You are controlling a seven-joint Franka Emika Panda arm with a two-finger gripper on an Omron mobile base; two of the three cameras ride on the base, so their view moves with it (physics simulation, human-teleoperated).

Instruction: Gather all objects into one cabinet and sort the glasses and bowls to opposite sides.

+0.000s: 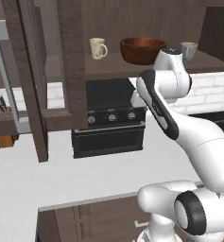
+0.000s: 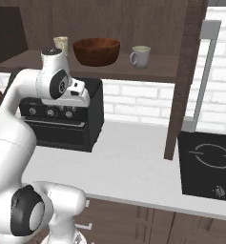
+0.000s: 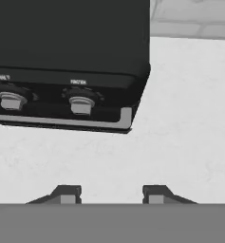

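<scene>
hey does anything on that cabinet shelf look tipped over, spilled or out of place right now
Nothing stands out. The cream mug, brown bowl and grey-green mug all stand upright on the shelf, with no spill visible.

Arm [image 1: 198, 142]: glossy white rounded links, dark grey/black joint bands + round end caps. Gripper [image 3: 109, 194]: two small dark fingertips w/ pale grey pads.

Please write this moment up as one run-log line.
gripper: open, empty, over white counter | shelf: cream mug, brown bowl, grey-green mug | black appliance: below shelf
</scene>
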